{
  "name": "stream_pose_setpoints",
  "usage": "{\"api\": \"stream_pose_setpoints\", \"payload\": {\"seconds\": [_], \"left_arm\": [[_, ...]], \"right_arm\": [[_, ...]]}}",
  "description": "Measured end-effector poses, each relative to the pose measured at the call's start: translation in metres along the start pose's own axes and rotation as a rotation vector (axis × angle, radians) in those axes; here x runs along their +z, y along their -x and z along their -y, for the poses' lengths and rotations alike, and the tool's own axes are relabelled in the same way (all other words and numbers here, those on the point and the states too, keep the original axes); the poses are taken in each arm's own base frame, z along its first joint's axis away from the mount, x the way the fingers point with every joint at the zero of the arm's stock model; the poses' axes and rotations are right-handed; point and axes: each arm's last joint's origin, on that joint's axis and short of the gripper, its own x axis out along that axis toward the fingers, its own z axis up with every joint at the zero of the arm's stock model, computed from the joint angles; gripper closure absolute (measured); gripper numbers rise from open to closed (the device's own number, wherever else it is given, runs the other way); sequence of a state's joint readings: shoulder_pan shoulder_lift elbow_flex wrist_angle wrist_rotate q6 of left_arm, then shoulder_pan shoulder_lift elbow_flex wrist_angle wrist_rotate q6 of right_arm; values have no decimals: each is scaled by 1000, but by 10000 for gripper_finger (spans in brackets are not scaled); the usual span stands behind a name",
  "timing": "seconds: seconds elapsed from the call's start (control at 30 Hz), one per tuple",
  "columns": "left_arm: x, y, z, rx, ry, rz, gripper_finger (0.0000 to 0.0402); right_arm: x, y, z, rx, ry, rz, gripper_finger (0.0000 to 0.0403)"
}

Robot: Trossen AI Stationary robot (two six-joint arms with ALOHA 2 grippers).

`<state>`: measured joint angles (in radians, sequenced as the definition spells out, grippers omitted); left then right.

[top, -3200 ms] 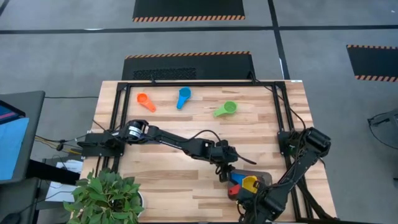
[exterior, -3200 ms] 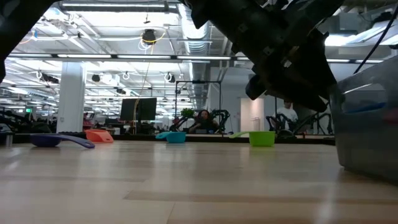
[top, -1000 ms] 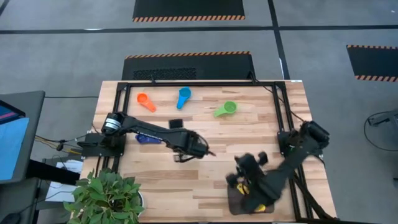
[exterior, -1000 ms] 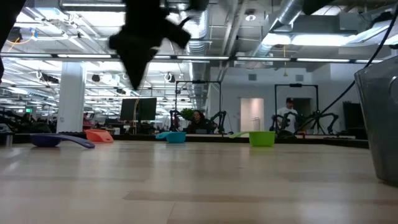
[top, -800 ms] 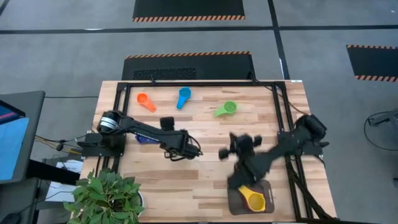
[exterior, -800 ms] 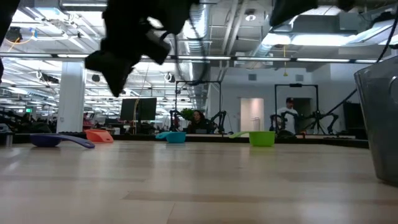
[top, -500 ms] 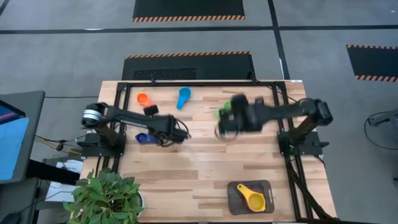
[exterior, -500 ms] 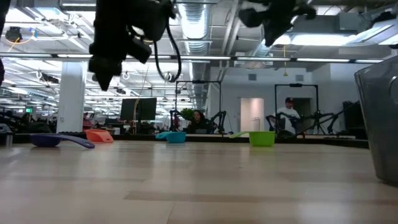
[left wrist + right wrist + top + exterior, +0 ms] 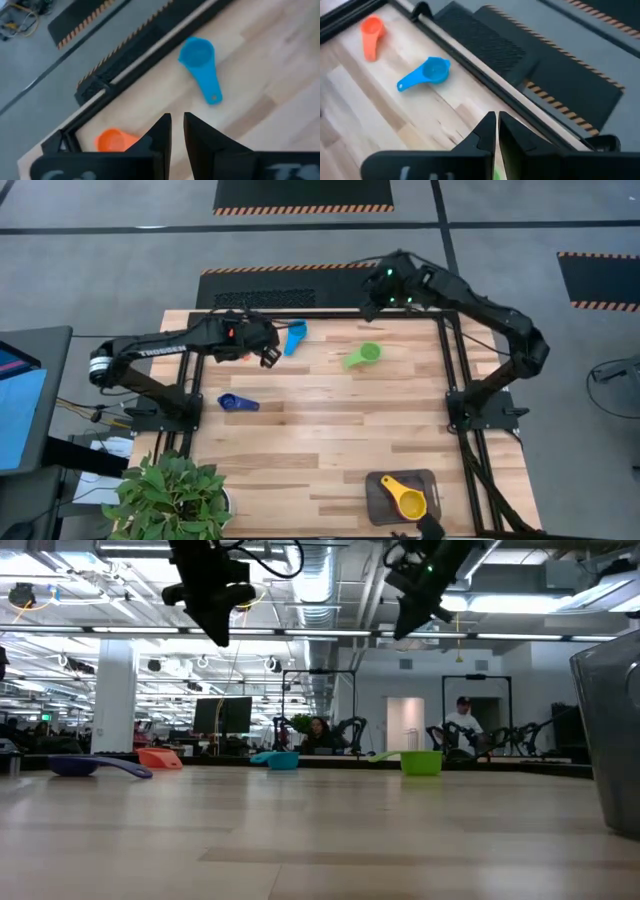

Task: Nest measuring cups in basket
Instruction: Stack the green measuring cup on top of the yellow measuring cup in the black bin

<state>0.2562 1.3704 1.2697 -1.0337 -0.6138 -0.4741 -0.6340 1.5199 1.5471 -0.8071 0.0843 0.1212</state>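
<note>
Left gripper [image 9: 268, 352], fingers nearly pressed together and empty, is held above the upper left of the bench [image 9: 330, 430], between the orange cup [image 9: 114, 140] and the light blue cup [image 9: 294, 335]. Right gripper [image 9: 376, 292], likewise almost shut and empty, is raised over the upper edge near the green cup [image 9: 364, 355]. A yellow cup [image 9: 406, 501] lies in the basket [image 9: 375, 492] at lower right. Fingers should be spread before a descent onto one handle.
</note>
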Motion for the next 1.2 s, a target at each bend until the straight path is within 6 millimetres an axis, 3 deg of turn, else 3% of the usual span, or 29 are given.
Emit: {"api": "stream_pose_setpoints", "payload": {"seconds": [0.2,0.47,0.63,0.8,0.93,1.2], "left_arm": [[1,-8,-2,80,74,2,362],[-1,-25,-6,-71,141,-131,362],[-17,-58,-4,-233,166,-212,362],[-13,-82,10,-521,270,-85,357],[-1,-82,20,-698,300,40,329],[6,-82,29,-732,284,132,223]], "right_arm": [[-3,-9,24,2,1,-65,364],[-4,-12,36,93,44,-91,376],[-8,-40,45,206,-75,-169,364],[-15,-73,43,276,-100,-261,328],[-22,-89,36,335,-176,-346,286],[-35,-85,30,230,-218,-489,206]]}}
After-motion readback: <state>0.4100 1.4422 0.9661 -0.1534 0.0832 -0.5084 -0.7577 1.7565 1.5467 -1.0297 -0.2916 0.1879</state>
